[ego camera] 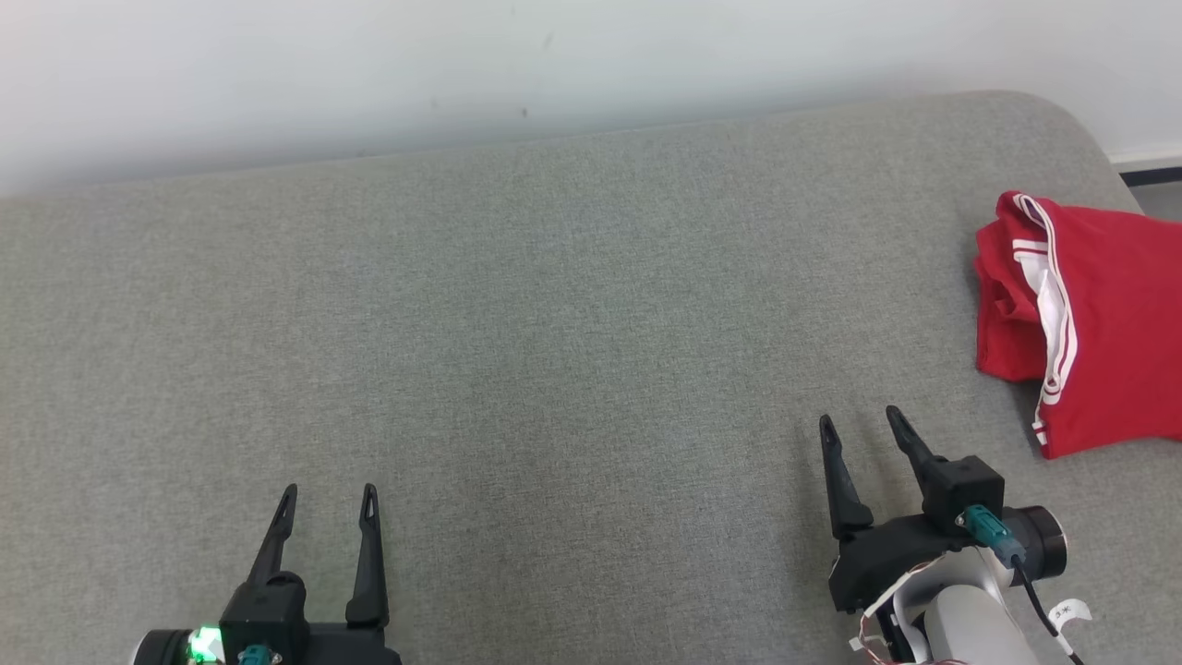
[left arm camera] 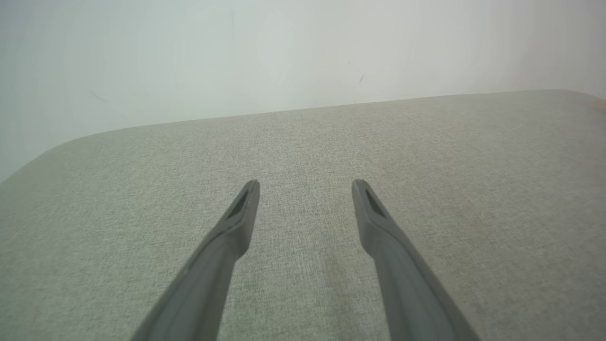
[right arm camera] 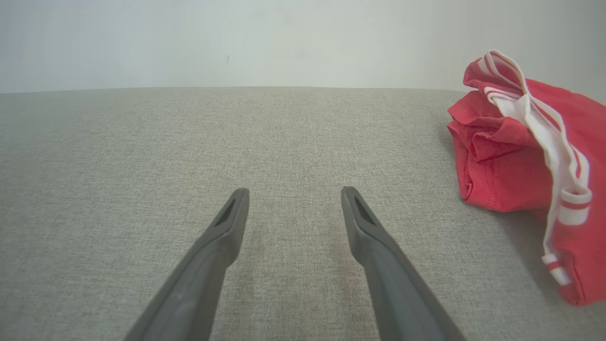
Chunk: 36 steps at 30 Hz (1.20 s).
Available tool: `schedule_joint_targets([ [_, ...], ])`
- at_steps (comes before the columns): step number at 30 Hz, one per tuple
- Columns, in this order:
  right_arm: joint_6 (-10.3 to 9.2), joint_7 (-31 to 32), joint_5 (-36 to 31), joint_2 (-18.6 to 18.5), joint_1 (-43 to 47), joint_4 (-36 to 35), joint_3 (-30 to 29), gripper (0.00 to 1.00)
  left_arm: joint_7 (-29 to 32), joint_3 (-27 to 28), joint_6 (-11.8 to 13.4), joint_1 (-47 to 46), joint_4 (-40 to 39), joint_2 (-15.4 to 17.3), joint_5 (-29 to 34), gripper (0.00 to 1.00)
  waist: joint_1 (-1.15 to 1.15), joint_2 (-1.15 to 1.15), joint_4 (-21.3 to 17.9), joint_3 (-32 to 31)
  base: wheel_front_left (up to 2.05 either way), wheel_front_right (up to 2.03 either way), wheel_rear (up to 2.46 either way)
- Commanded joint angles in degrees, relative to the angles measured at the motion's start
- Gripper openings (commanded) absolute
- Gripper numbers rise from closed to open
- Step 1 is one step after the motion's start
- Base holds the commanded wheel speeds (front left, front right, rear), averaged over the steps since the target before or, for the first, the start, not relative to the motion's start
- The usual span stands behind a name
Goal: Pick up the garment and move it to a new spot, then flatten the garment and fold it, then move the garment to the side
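The garment (ego camera: 1099, 323) is red with white striped trim, lying folded and bunched at the far right of the grey cushioned surface (ego camera: 554, 323). In the right wrist view the garment (right arm camera: 511, 161) sits to the right of my fingers. My right gripper (ego camera: 861, 423) stands open at the lower right, a short way left of and nearer than the garment, with nothing between its fingers. My left gripper (ego camera: 330, 491) is open at the lower left, empty, far from the garment. Both wrist views show spread fingers over bare fabric: left gripper (left arm camera: 305, 182), right gripper (right arm camera: 293, 190).
A pale wall (ego camera: 462, 65) runs along the far edge of the surface. The surface's rounded far right corner (ego camera: 1062, 120) lies just behind the garment, with a dark strip of skirting (ego camera: 1150, 174) beyond it. Grey fabric stretches wide between the two grippers.
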Motion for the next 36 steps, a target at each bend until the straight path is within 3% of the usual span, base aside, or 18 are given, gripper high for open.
schedule_joint_targets([
  [1, -0.19, -0.17, 1.12, 0.2, 0.9, 0.12, 0.57, 1.0, -0.15, 0.24, 0.04, 0.96, 0.31, -0.24, -0.08, 1.0, 0.01, 0.0, 0.36, -0.48, 0.0, 0.0, 0.0],
  [15, -0.19, -0.17, 5.4, 0.17, 3.46, -2.75, 3.2, 1.0, -0.15, 2.58, 0.18, 3.03, 1.11, -0.5, -0.43, 1.0, 0.01, 0.0, 1.86, -4.06, 0.0, 0.0, 0.0],
  [21, -0.19, -0.11, 5.68, 0.16, 6.69, -4.73, 4.32, 1.0, -0.15, 3.99, -0.84, 5.29, 2.24, -0.56, -0.69, 1.0, 0.01, 0.0, 3.43, -8.25, 0.0, 0.0, 0.0],
  [36, -0.19, -0.11, 4.79, 0.2, 9.11, -6.01, 3.7, 1.0, -0.15, 4.93, -3.03, 6.57, 3.41, -0.63, -3.06, 1.0, 0.01, 0.0, 4.48, -8.3, 0.0, 0.0, 0.0],
])
